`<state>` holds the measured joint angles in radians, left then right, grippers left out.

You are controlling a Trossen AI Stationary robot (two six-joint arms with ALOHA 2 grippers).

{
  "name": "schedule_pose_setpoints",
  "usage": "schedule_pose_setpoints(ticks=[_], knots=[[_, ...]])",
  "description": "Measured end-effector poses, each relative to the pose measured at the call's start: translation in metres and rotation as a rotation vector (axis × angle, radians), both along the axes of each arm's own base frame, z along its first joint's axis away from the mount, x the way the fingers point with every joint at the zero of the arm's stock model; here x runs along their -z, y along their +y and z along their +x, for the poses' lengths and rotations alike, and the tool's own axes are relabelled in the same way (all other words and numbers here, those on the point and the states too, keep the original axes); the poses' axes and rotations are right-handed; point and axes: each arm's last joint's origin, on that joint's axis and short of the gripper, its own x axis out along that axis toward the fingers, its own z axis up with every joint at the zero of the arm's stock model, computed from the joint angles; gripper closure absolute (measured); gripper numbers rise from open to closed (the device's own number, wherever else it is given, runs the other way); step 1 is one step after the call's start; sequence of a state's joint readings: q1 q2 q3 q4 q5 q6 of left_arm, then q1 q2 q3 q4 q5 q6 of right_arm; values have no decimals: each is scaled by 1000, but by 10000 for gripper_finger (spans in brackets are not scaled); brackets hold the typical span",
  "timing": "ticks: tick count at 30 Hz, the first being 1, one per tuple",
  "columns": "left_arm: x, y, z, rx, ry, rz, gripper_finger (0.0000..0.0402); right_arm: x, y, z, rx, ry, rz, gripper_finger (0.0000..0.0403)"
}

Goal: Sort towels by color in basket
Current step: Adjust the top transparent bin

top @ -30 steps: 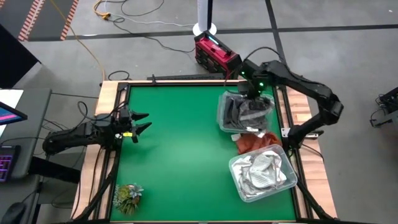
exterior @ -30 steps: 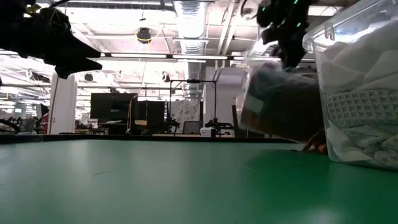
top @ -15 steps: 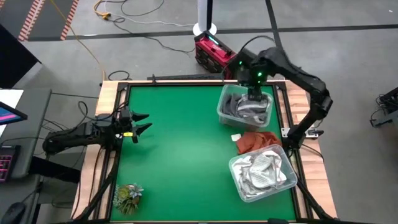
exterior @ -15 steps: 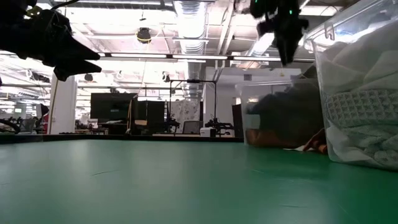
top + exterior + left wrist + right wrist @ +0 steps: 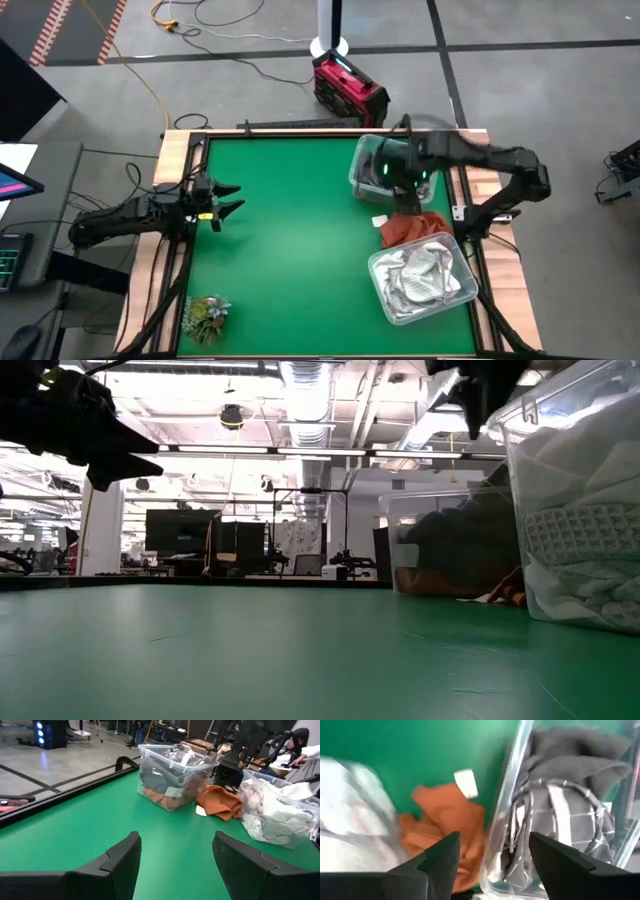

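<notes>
**Two clear bins, one loose orange towel**

Two clear, rigid plastic bins stand on the green surface (image 5: 290, 250). The far bin (image 5: 362, 180) holds crumpled dark grey and checked towels (image 5: 570, 820); the near bin (image 5: 425, 278) holds white, waffle-textured ones. One rust-orange towel (image 5: 410, 226) lies rumpled between them. The right hand (image 5: 405, 190), released, hangs above it; the left hand (image 5: 222, 200), fingers spread, waits well apart.
</notes>
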<state>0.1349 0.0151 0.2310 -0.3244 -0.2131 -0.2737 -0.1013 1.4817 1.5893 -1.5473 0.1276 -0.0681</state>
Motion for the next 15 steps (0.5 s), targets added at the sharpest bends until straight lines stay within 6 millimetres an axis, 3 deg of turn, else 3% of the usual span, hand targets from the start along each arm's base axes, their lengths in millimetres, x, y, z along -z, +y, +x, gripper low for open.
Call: schedule_pose_setpoints(ticks=[8, 15], knots=[[0, 0, 0, -1, -1, 0, 166, 15, 58, -8, -76, -196, -41, 145], [0, 0, 0, -1, -2, 0, 166, 54, 52, -27, 43, -119, -15, 181]])
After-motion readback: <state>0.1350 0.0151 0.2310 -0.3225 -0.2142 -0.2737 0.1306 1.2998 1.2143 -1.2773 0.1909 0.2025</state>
